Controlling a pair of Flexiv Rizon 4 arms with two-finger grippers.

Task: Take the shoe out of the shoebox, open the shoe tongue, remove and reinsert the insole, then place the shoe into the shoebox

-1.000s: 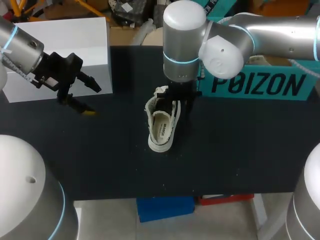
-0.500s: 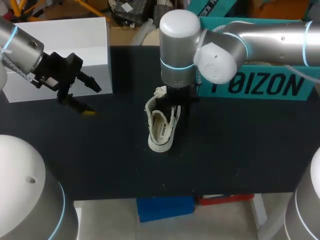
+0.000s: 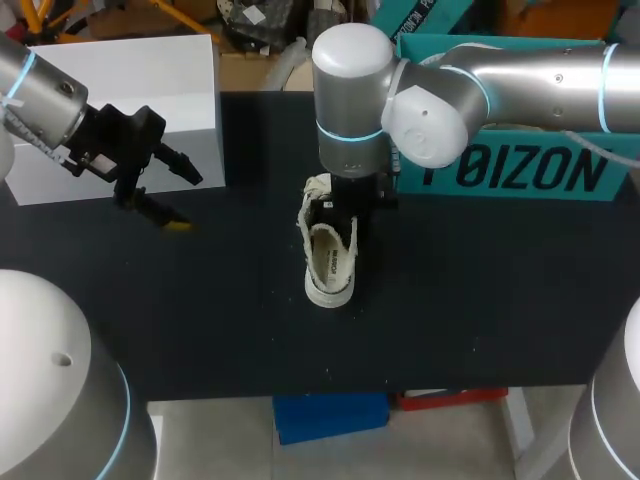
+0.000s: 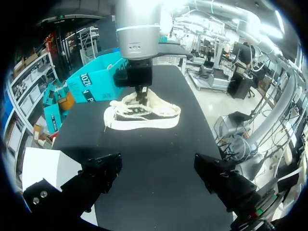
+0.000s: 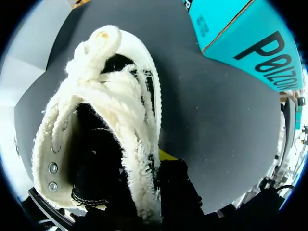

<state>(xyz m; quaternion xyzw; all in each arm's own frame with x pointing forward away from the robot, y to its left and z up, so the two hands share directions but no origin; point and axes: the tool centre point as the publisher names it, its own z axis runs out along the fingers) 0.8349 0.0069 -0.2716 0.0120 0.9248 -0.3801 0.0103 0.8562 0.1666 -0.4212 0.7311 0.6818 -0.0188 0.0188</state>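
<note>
A white shoe (image 3: 330, 258) with a fleecy lining lies on the black table (image 3: 480, 300), its opening facing up. My right gripper (image 3: 346, 208) comes straight down onto its far end. In the right wrist view that gripper (image 5: 148, 166) is shut on the shoe's (image 5: 103, 120) fleecy side wall, one finger inside the shoe and a yellow fingertip (image 5: 166, 155) outside. The teal shoebox (image 3: 510, 165) stands behind and right of the shoe. My left gripper (image 3: 160, 195) hangs open over the table's left part; from its wrist view (image 4: 163, 178) the shoe (image 4: 144, 113) lies well ahead.
A white box (image 3: 120, 100) stands at the table's back left, just behind my left gripper. The teal shoebox (image 4: 94, 79) stands upright close to my right arm. Bare black table surrounds the shoe toward the front.
My right gripper closed on the shoe's side wall. The arm came down a little, and the shoe turned straighter and slid slightly right. My left arm stayed still.
</note>
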